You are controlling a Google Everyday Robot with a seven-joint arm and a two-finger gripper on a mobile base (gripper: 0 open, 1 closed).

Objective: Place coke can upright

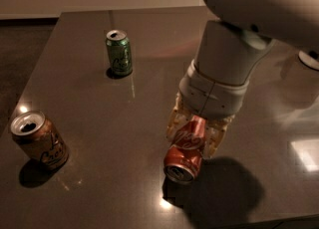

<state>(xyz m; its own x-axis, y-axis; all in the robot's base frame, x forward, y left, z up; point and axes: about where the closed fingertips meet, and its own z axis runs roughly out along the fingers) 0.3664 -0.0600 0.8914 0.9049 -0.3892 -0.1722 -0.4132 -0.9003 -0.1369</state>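
The red coke can (185, 151) with white cursive lettering is tilted, its silver top pointing down toward the camera, low over the dark table (149, 98) near its front edge. My gripper (197, 133) is shut on the can's upper half, one translucent finger on each side. The white arm (234, 39) comes down from the upper right and hides the can's far end.
A green can (119, 52) stands upright at the back left of the table. A tan-brown can (40, 140) stands, slightly leaning, at the front left. A pale object (310, 59) lies at the right edge. The floor is dark beyond the left edge.
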